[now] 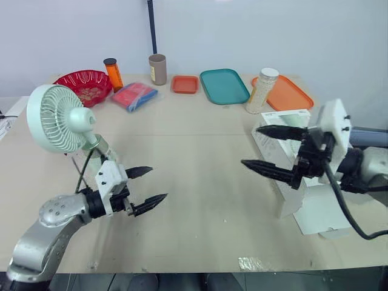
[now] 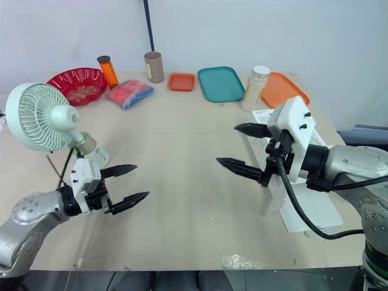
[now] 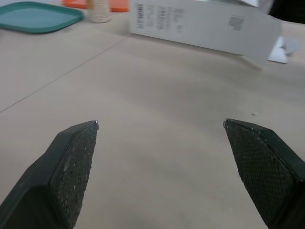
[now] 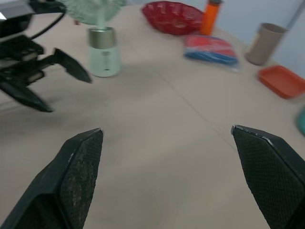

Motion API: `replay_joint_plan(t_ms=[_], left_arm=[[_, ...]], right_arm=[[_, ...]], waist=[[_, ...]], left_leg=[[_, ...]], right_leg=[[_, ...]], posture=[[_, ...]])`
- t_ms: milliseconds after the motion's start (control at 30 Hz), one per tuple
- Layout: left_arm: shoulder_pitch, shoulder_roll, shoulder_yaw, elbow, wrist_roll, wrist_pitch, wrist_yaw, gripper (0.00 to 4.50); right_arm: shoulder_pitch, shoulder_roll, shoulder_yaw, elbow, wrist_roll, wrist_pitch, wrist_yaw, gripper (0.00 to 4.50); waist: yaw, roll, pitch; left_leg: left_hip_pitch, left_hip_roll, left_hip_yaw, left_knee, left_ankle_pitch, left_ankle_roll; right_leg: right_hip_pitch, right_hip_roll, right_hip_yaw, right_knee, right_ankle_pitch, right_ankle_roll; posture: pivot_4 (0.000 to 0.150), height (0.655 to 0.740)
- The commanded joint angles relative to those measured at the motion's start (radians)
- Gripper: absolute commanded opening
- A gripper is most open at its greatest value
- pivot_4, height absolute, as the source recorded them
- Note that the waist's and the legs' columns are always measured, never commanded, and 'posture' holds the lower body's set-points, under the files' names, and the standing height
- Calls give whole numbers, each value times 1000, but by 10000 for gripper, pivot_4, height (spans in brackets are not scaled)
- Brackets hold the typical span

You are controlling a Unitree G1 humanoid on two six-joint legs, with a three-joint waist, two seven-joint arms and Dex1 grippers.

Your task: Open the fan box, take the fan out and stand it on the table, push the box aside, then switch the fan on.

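Fan [image 1: 60, 121], pale green and white, stands upright on its round base near the left edge of the tabletop [image 1: 200, 200], out of its box. The left hand [image 1: 157, 183] hovers just beside that base, toward the near edge, its two black fingers spread well apart and holding nothing. The white fan box [image 1: 318, 209] lies along the right edge of the tabletop. The right hand [image 1: 250, 145] hangs by the side of the box that faces the middle of the tabletop, its fingers wide apart and empty, pointing across toward the fan; whether it touches the box is hard to tell. Along the far edge, from the left corner onward, sit a red bowl [image 1: 85, 85], an orange bottle [image 1: 113, 74], a blue and red packet [image 1: 134, 96], a brown cup [image 1: 157, 69], a small orange tray [image 1: 185, 83], a teal tray [image 1: 224, 86], a white-lidded jar [image 1: 262, 91] and a larger orange tray [image 1: 294, 96], the jar just beyond the box's far end.
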Motion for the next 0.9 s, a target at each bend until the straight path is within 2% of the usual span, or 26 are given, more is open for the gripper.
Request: replay_joint_plan(t_ms=[33, 200, 333, 567, 733, 900], left_arm=[[90, -17, 53, -111, 50, -69, 67, 45000], [250, -57, 119, -220, 51, -83, 141, 45000], [400, -115, 179, -255, 104, -151, 191, 45000], [573, -246, 310, -256, 178, -298, 278, 45000], [574, -293, 389, -262, 117, -278, 349, 45000], [523, -251, 464, -250, 30, -214, 383, 45000]], right_arm=[[-47, 2, 54, 31, 28, -42, 31, 44036], [-131, 43, 124, 91, 101, 10, -9, 44036], [-211, 88, 157, 163, 188, 82, -49, 44036], [-282, 121, 230, 177, 193, 107, -73, 44036], [-331, 137, 232, 202, 211, 136, -101, 44036], [-347, 153, 246, 204, 185, 116, -126, 44036]], waist=[[1, -1, 0], [0, -1, 0], [-3, -1, 0], [1, -1, 1], [0, -2, 1], [0, -2, 0]], left_leg=[[0, 0, 0, 0, 0, 0], [0, 0, 0, 0, 0, 0], [1, 1, 1, 0, 0, 0], [0, 0, 1, 0, -1, 2], [-1, 0, 1, 0, -2, 2], [-1, 0, 1, 0, -2, 2]], right_leg=[[0, 0, 0, 0, 0, 0], [0, 0, 0, 0, 0, 0], [0, 0, 2, 0, 0, 0], [-1, 0, 1, -1, 0, 0], [-1, 0, 1, -1, 0, 0], [-2, 1, 1, -1, 0, 0]], posture=[[1500, 7400], [1500, 7400], [1500, 7400], [1500, 7400], [1500, 7400], [1500, 7400]])
